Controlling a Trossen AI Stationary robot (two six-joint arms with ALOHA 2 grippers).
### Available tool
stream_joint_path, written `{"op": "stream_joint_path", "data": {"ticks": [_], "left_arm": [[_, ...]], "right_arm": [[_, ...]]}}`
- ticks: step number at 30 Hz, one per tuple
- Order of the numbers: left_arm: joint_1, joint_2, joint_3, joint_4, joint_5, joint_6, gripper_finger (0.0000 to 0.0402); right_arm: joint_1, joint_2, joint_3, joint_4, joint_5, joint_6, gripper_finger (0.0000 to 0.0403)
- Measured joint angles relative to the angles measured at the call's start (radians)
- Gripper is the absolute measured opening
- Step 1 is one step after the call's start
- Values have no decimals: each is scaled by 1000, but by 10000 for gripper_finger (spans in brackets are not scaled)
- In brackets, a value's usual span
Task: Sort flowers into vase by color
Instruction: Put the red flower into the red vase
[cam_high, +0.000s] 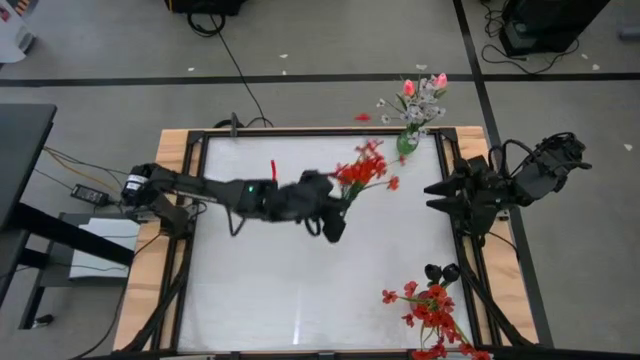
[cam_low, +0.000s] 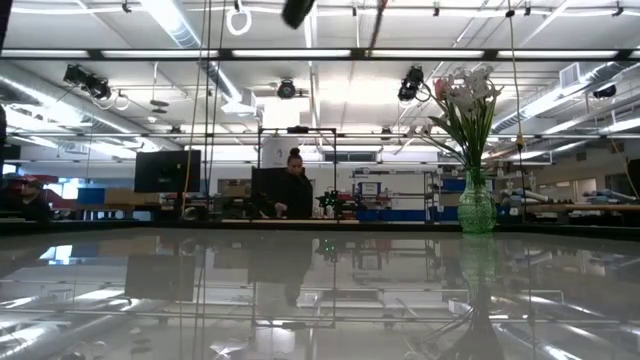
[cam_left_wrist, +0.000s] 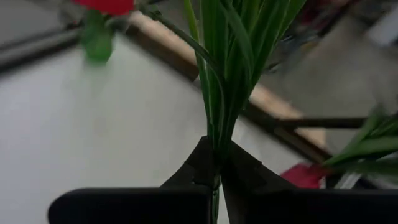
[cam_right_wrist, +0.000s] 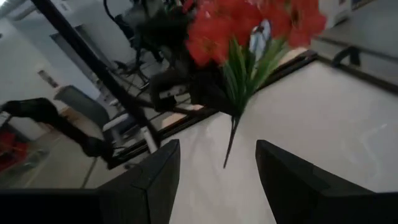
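High view shows a white table (cam_high: 300, 290) with a wooden border and a black frame, standing on a grey floor crossed by dark tape lines and a black cable. Across the room in the low view lies a wide workshop with ceiling light strips, monitors and benches, and a person (cam_low: 294, 185) in dark clothes stands at a far bench. The glossy tabletop mirrors all of this.

Reaching in from the left edge, the left arm stretches across the far half of the table, its left gripper (cam_high: 337, 213) close to the table's middle. Its fingers (cam_left_wrist: 202, 163) are pressed together on the green stems of a red flower bunch (cam_high: 366, 172), held clear above the surface with the blooms pointing toward the far right corner. At the right edge the right arm is folded over the frame, and the right gripper (cam_high: 436, 196) points in toward the table, fingers (cam_right_wrist: 155, 174) spread apart with nothing between them.

At the far right corner stands a green glass vase (cam_low: 476, 208) holding pink tulips and white sprays (cam_high: 422, 97). Near the right front corner lie more loose red flowers (cam_high: 430, 312) with two small dark buds (cam_high: 441, 271) just beyond them.
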Motion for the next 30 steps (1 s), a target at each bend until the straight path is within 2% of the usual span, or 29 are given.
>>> {"op": "stream_joint_path", "data": {"ticks": [6, 10, 15, 17, 23, 30], "left_arm": [[108, 0, 9, 218, 176, 162, 17], [163, 8, 9, 340, 252, 245, 17], [193, 33, 10, 415, 341, 301, 17], [198, 36, 12, 408, 374, 308, 17], [200, 48, 12, 452, 433, 380, 17], [199, 47, 12, 459, 453, 412, 17]], "right_arm": [[0, 4, 0, 40, 69, -86, 218], [-8, 46, 0, 132, 155, -230, 218], [-91, 123, 0, 273, 212, -372, 218], [-143, 143, 0, 320, 164, -381, 218], [-308, 204, 0, 372, -82, -379, 227], [-429, 292, 0, 425, -243, -382, 238]]}}
